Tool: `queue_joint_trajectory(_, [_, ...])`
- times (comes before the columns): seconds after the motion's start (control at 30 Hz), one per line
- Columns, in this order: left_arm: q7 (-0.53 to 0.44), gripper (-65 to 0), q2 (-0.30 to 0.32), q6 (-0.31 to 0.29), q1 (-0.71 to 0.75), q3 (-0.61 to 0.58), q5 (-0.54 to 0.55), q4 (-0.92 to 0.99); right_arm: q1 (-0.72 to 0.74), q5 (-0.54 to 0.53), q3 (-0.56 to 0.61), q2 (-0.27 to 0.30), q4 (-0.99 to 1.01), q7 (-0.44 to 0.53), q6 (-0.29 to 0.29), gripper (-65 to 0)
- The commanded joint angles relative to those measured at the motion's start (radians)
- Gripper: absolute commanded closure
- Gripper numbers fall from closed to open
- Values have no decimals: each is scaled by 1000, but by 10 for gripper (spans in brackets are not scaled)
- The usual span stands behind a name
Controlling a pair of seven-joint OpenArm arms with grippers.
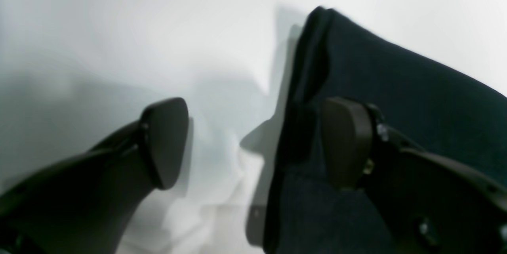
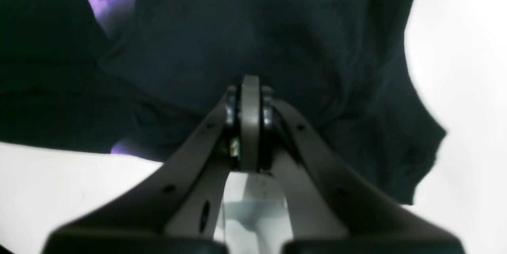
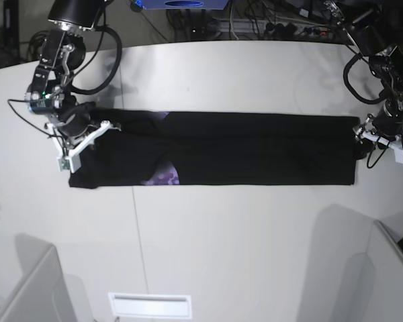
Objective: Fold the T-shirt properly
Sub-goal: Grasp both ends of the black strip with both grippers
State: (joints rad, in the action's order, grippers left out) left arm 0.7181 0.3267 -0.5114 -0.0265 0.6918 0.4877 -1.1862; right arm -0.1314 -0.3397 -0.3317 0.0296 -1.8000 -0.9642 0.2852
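Your T-shirt (image 3: 255,157) lies as one long band; crosswise folds remain. Left gripper (image 1: 253,143) gapes wide, right gripper (image 2: 250,127) is pressed together.

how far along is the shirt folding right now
Done: the T-shirt already lies as one long narrow band across the table, its sides apparently folded in, a bit of purple print showing. In hand: the right gripper looks shut and empty above the cloth at one end; the left gripper is open at the other end's edge. Left: folding the band end over end into a compact stack.
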Motion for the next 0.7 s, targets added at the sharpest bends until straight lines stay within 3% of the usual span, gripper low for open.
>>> queue_joint_trajectory(0.0, [-16, -494, 19, -6, -23, -27, 13, 4, 13, -9, -2, 6, -19, 18, 4, 0])
queue_joint_trajectory(0.23, [-18, -477, 18, -5, -29, -85, 13, 71, 9, -9, -2, 5, -19, 17, 6, 0])
queue_joint_trajectory(0.3, [-18, -406, 18, -5, -29, -85, 13, 93, 5, -9, -2, 5, -19, 18, 6, 0])
queue_joint_trajectory(0.53, [-18, -7, 19, -5, -43, -85, 18, 162, -1, -9, -4, -6, -27, 20, 6, 0])
queue_joint_trajectory(0.67, [-18, 0, 21, -6, -60, -77, 13, 208, -17, -11, -4, -7, -27, 20, 6, 0])
